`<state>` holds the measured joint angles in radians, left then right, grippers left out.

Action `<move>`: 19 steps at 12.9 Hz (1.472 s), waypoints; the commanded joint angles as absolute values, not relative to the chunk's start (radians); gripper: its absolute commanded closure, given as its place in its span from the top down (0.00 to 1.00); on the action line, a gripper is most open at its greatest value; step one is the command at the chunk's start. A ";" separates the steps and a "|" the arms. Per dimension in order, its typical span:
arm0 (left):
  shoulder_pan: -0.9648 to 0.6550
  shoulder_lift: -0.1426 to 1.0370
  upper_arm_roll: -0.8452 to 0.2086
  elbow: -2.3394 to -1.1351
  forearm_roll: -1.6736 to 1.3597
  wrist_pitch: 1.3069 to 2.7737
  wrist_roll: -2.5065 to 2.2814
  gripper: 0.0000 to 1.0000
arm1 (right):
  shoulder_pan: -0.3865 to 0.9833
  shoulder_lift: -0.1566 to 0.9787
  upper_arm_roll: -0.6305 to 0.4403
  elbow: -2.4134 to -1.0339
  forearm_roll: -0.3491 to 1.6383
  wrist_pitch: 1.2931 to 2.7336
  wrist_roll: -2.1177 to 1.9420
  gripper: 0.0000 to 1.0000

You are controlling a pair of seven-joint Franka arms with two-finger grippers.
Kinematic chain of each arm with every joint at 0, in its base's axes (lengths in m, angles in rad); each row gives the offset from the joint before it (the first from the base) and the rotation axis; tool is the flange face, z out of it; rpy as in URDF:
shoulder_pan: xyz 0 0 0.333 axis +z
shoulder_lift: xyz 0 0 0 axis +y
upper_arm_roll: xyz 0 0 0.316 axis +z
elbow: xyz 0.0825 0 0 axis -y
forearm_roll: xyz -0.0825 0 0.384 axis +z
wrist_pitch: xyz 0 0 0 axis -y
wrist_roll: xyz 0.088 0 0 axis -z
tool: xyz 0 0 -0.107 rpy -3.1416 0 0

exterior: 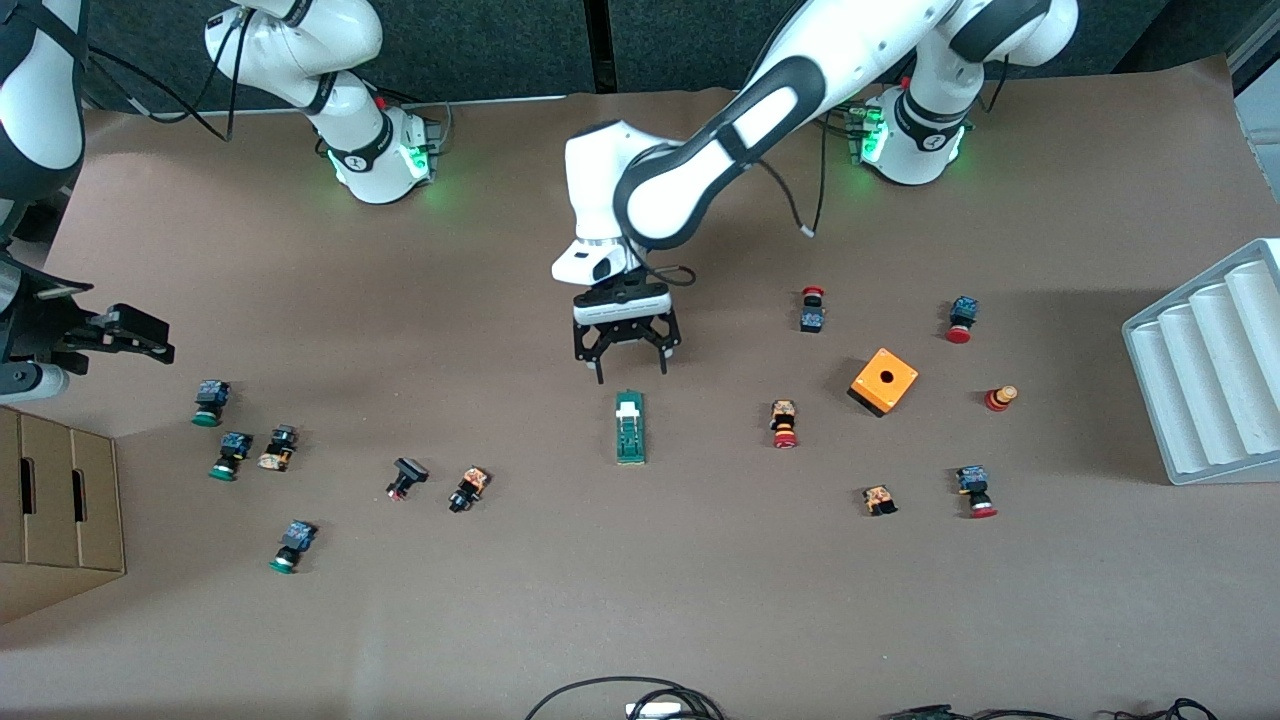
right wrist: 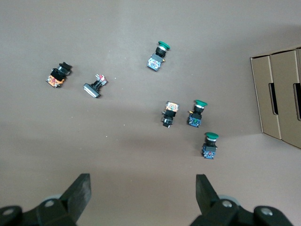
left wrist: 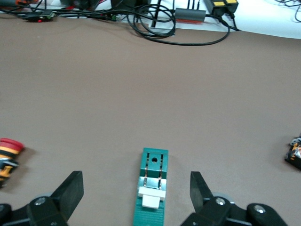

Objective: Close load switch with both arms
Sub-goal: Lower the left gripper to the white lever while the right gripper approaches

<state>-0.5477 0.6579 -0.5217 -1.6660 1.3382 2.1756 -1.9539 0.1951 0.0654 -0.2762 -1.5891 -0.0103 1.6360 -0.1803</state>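
switch (exterior: pixel 630 427): narrow green block, white lever.

matt brown table cover (exterior: pixel 700 600), cardboard box (exterior: pixel 55 510)

An orange cube (exterior: pixel 884 381) sits on the brown desk (exterior: pixel 700 600) among scattered push buttons, a cardboard box (exterior: pixel 55 510) and a white ridged tray (exterior: pixel 1210 370) at opposite ends.

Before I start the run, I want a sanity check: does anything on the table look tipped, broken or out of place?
Nothing stands out. The load switch lies flat and whole under the open left gripper. The open right gripper waits at its end.
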 commanded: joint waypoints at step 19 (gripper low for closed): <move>-0.664 0.997 -0.505 -1.626 2.013 1.904 -2.418 0.90 | 0.509 0.268 -0.278 -1.577 0.210 1.762 0.389 1.00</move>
<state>-0.6449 0.9812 -0.5140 -1.6512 1.9910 1.9254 -2.3995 0.4595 0.2359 -0.2677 -1.5934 0.1678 1.7187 0.2608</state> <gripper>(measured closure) 0.084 0.000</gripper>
